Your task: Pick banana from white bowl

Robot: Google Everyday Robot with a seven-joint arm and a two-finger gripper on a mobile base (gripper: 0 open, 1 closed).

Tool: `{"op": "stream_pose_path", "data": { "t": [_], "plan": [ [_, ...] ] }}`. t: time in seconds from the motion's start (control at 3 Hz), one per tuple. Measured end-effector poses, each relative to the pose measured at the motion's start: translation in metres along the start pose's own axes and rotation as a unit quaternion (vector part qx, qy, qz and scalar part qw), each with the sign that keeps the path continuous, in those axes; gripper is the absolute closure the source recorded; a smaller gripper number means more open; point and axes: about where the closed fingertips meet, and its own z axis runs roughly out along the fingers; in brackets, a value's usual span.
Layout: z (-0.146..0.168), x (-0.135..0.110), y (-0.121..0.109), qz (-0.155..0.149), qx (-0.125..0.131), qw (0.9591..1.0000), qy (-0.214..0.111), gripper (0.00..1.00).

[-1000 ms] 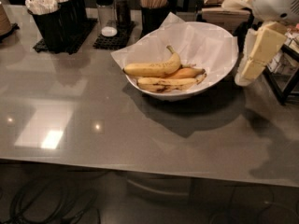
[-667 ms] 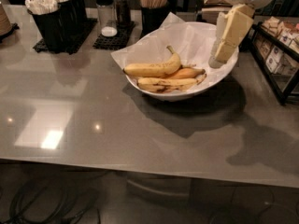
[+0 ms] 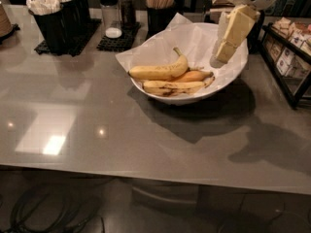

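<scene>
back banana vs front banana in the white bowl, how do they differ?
The banana at the back is plumper; the front banana is flatter. The banana is even yellow with faint flecks; the front banana has dark blotches. The banana's stem curves upward; the front banana lies flat, nearer the rim. Both lie sideways on the paper in the white bowl. The gripper hovers over the bowl's right side.

Matt plastic jaws over paper-lined white bowl [image 3: 232,79]; glossy tabletop [image 3: 97,130].
</scene>
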Motion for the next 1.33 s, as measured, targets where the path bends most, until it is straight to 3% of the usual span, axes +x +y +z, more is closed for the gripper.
{"op": "stream_pose_path", "data": {
  "t": [0.33, 0.67, 1.0, 1.33],
  "plan": [
    [0.037, -0.002, -0.026, -0.018, -0.023, 0.9993, -0.023, 0.0],
    [0.09, -0.012, -0.048, -0.031, -0.066, 0.9959, -0.054, 0.0],
    [0.098, -0.011, -0.053, -0.029, -0.066, 0.9958, -0.058, 0.0],
    [0.106, 0.006, -0.05, -0.001, -0.065, 0.9968, -0.046, 0.0]
  ]
}}
